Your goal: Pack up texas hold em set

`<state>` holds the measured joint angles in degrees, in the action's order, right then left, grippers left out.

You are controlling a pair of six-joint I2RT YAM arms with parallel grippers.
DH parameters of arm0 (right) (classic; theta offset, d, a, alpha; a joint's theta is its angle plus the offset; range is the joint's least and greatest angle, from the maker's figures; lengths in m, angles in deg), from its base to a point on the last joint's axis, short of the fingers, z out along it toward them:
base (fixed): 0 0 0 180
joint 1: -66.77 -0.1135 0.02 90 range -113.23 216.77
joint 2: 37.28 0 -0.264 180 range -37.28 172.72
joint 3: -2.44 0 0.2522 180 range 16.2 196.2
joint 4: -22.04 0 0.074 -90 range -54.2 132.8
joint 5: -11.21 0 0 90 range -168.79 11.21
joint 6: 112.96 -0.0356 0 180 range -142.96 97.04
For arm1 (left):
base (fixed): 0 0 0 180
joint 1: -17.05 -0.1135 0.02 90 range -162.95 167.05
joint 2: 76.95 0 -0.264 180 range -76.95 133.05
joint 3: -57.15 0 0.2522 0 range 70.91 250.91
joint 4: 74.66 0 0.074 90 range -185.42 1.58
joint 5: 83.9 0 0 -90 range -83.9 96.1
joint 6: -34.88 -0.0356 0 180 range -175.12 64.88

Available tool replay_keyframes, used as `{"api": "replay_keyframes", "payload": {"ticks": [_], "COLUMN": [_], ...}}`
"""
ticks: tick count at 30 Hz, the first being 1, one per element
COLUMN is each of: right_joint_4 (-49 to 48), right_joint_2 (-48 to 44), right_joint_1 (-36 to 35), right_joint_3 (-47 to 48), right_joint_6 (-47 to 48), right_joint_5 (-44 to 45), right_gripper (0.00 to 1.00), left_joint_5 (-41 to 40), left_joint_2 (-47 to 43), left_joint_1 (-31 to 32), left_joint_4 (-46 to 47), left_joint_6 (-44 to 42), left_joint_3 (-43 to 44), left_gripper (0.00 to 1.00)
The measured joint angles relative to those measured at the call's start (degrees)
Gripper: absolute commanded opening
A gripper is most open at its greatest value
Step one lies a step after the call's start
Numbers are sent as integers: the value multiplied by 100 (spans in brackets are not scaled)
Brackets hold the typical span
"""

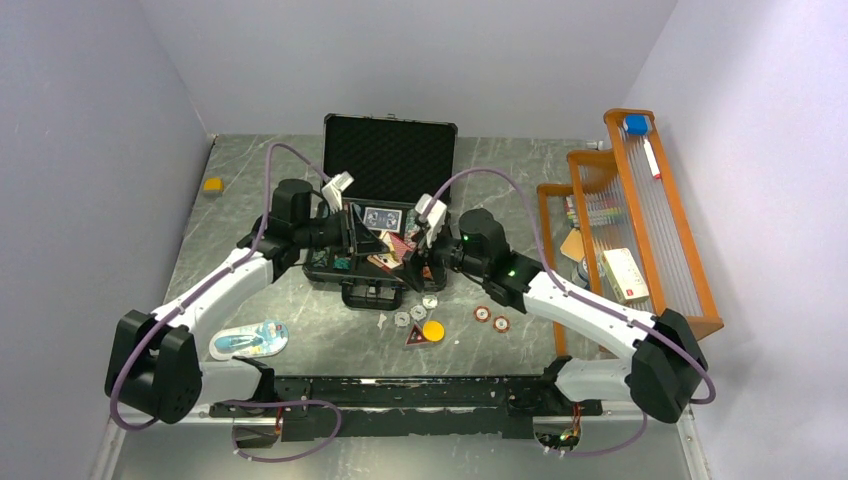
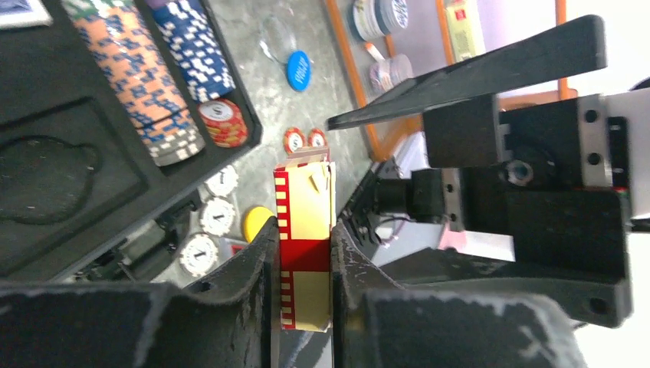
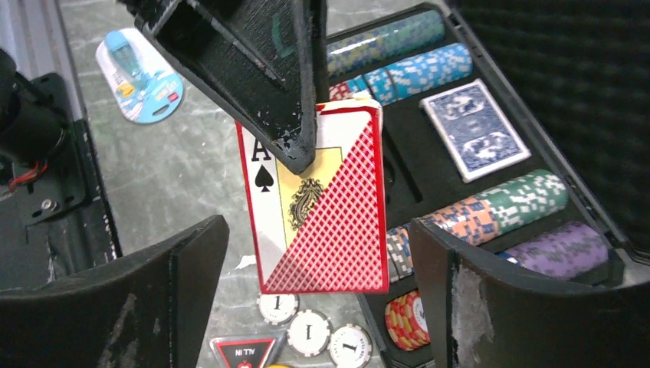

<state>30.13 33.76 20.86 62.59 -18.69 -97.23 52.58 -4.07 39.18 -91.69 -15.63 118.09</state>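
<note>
Our left gripper is clamping the red card deck between its fingers, holding it in the air over the edge of the open black briefcase. Our right gripper is standing wide apart on either side of that deck, touching nothing. The blue deck is lying inside the case among rows of poker chips.

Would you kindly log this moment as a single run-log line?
left gripper: shut on red card deck | right gripper: open, flanking deck | briefcase: open, blue deck inside | discs: loose on table
</note>
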Motion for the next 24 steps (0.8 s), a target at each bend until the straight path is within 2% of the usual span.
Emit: {"api": "replay_keyframes", "payload": {"ticks": [5,10,12,17,24], "right_joint_4": [-459,-918,-1056,-1207,-1241], "right_joint_2": [-433,-975,-1040,-1047,-1036], "right_joint_1": [9,11,11,11,11], "right_joint_3": [-256,-664,-772,-1001,-1058], "right_joint_6": [-295,-710,-881,-1217,-1471], "right_joint_5": [514,1263,1478,1670,1749], "right_gripper": [98,97,97,97,97], "left_joint_5": [-820,-2197,-2514,-2822,-2861], "left_joint_2": [-278,-756,-789,-319,345], "left_joint_1": [0,-2,-2,0,-2], "left_joint_4": [-149,-295,-289,-280,-107], "left_joint_6": [-142,-153,-136,-111,-109], "left_joint_3": [-2,-85,-162,-247,-380], "left_gripper": [7,7,7,7,7]}}
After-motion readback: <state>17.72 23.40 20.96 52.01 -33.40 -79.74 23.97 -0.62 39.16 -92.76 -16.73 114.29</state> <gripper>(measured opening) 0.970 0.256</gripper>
